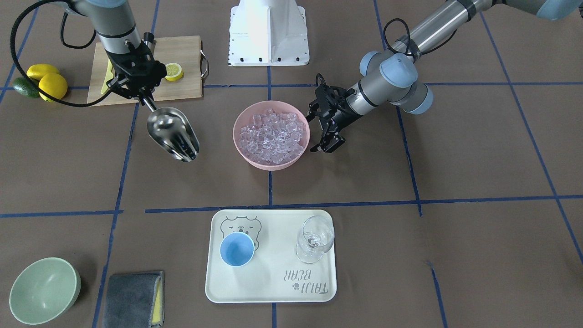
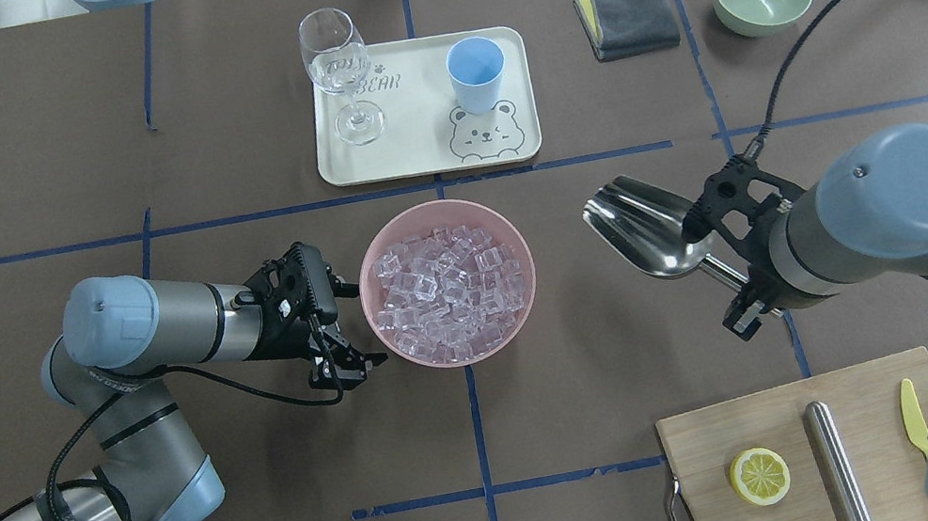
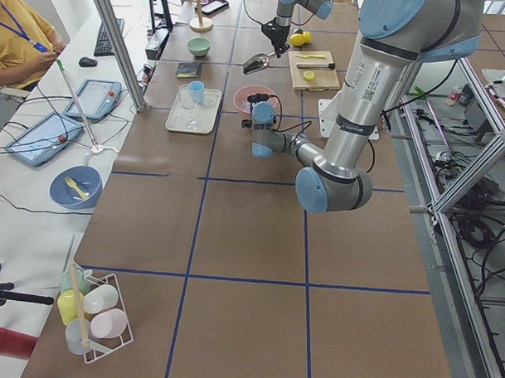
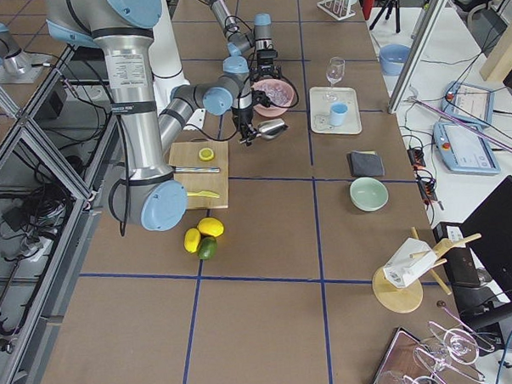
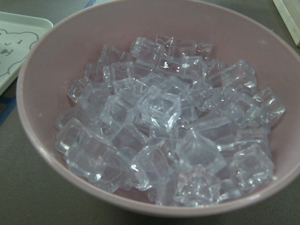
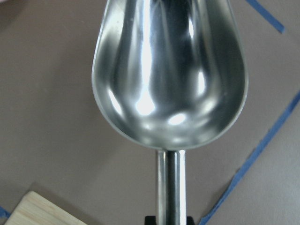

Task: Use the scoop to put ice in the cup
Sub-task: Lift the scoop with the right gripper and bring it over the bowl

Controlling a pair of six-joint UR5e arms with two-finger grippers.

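Front view: the right fingers are clamping the empty scoop by its handle above the table; the cup is sitting empty on its tray. Overhead: the left fingers are standing open beside the pink bowl of ice. Right wrist view: the scoop is showing bare. Scooping and pouring are both remaining, I judge.

Wine glass on tray; green bowl beside grey cloth
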